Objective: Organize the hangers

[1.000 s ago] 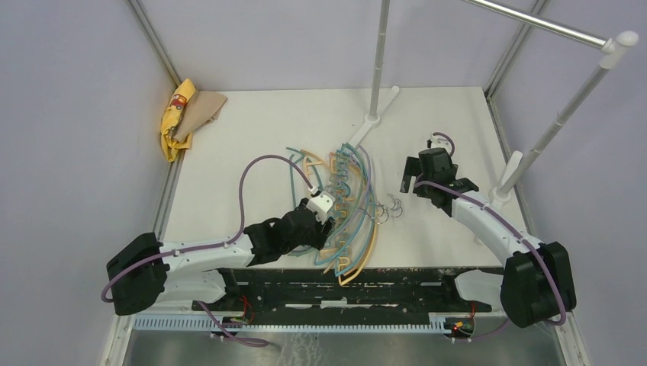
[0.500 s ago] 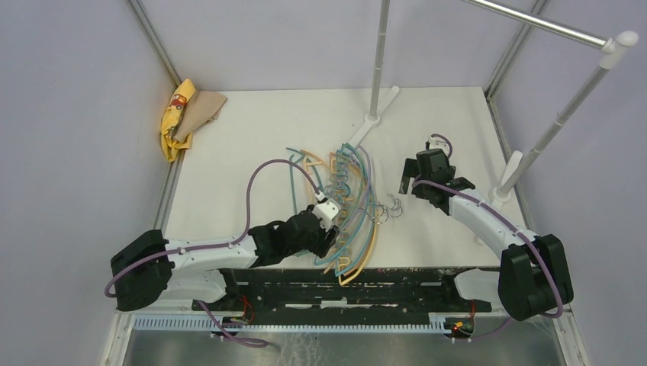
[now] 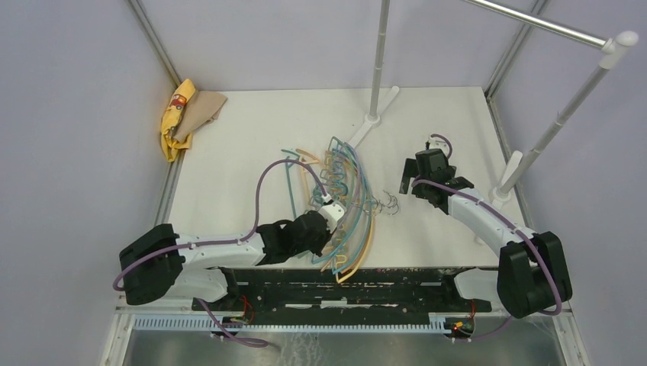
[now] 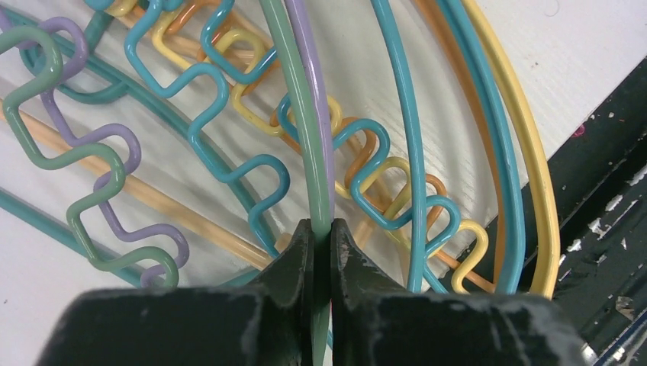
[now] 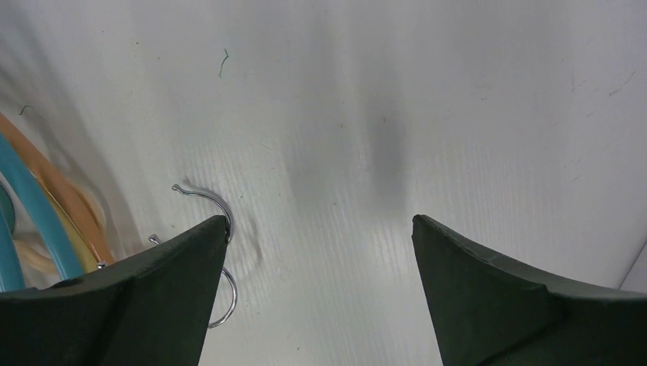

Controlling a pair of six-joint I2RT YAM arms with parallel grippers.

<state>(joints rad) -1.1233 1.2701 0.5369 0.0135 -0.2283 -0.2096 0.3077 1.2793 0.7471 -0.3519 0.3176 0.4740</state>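
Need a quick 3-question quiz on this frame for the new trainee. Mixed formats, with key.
1. True or false: the right claw is holding a hanger.
2. What colour is the hanger bar pinched in the left claw? A) green B) yellow C) orange
3. In a few words: where on the table does the cloth lie?

Key: 1 false, it is open over bare table. 2 A. 3 At the far left corner.

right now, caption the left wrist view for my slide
Left gripper shut on a green hanger among the other hangers
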